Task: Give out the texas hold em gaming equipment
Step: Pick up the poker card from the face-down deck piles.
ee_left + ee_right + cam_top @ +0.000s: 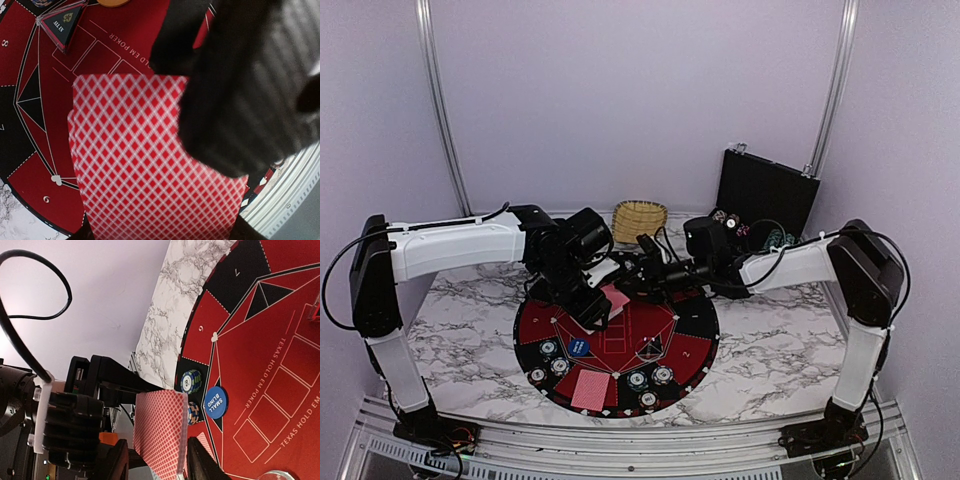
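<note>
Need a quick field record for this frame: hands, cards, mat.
left hand: shut on card deck, held over the mat
right hand: open, one finger on either side of the deck
small blind button: blue, flat on the mat, beside a chip stack
</note>
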Robot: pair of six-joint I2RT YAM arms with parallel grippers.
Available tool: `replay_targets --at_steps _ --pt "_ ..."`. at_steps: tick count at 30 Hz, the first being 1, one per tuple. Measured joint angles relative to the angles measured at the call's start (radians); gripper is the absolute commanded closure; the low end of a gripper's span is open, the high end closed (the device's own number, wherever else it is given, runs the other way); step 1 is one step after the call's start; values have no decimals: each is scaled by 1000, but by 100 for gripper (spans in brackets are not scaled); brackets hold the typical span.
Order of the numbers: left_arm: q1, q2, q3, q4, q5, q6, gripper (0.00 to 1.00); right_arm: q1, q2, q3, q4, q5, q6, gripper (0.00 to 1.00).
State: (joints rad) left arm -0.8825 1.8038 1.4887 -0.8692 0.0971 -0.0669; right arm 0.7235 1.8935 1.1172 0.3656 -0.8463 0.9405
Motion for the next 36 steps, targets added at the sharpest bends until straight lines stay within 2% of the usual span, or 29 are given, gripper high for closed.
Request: replay_targets --at_steps 5,12,27,36 --pt "0 0 0 0 0 0 45 7 32 19 -8 2 -3 61" --pt "0 0 0 0 0 0 45 14 52 32 -29 3 -9 67" --pt "0 0 0 0 0 0 45 14 53 40 -45 14 -33 87" --pt "0 0 0 -4 0 0 48 13 53 40 -44 14 -33 87"
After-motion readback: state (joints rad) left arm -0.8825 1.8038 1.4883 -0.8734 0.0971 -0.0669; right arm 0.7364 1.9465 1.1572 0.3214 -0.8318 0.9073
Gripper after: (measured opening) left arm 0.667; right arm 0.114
